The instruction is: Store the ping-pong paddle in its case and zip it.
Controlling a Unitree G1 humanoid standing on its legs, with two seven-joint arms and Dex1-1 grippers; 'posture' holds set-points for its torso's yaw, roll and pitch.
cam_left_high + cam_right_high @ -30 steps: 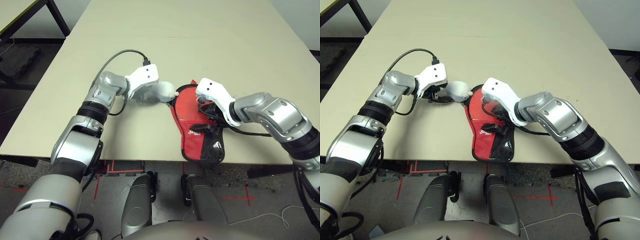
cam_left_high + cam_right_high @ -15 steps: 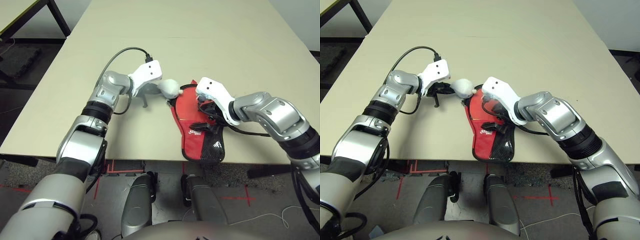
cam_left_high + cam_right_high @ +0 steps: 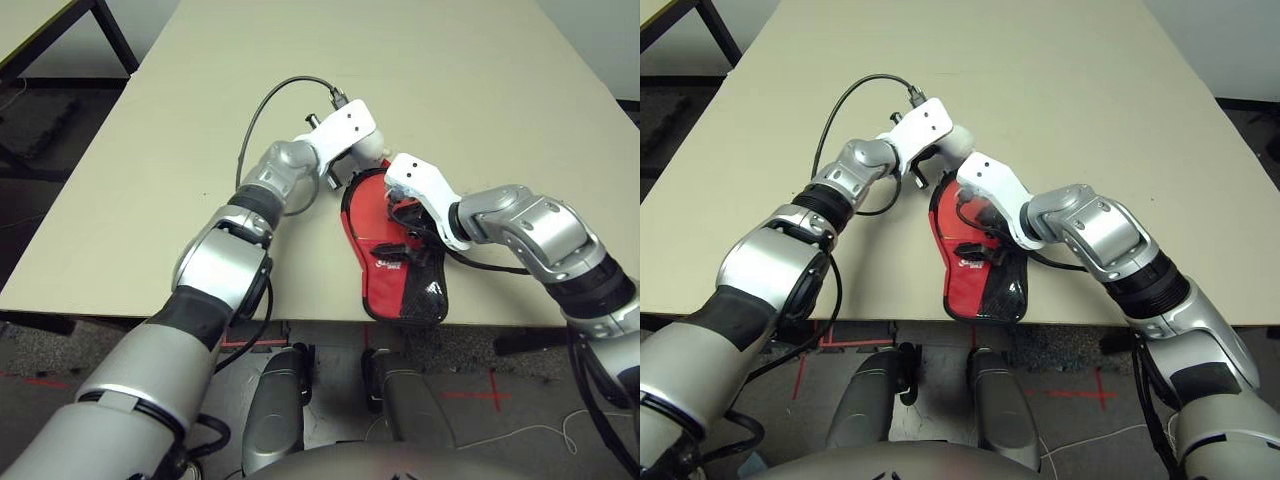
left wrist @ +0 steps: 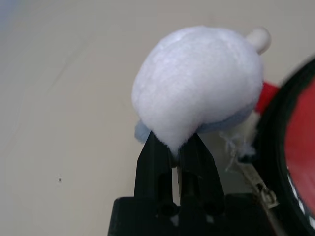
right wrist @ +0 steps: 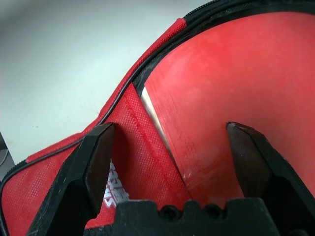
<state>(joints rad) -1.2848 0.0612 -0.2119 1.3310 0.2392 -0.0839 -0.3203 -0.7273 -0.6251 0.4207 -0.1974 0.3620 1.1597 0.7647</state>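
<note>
The zipping step is under way, judging by how things lie: the round red rubber-faced ping-pong paddle [image 5: 236, 83] is already lying inside the paddle-shaped red fabric case [image 3: 385, 255], whose flap is standing open around the round end, so the black zipper trim is not yet closed there.

The left gripper [image 4: 176, 147] is pinching its two black fingers together on the base of a white fluffy ball [image 4: 199, 83] that is hanging off the zipper pull by a short thread, right beside the case's black edge at the far end of the case. The right gripper [image 5: 174, 147] is hovering with its fingers spread wide over the case, one finger over the red fabric flap and the other over the paddle's rubber face; it is gripping nothing.

The next move is probably calling for the left gripper to draw the ball along the curved trim while the right gripper is pressing or steadying the case so that it is not sliding on the pale beige counter [image 3: 450, 90].

The case is resting at the counter's near edge, its narrow end with black mesh and a small white logo pointing towards the robot. The paddle's face is looking smooth and slightly glossy; its handle is hidden.
</note>
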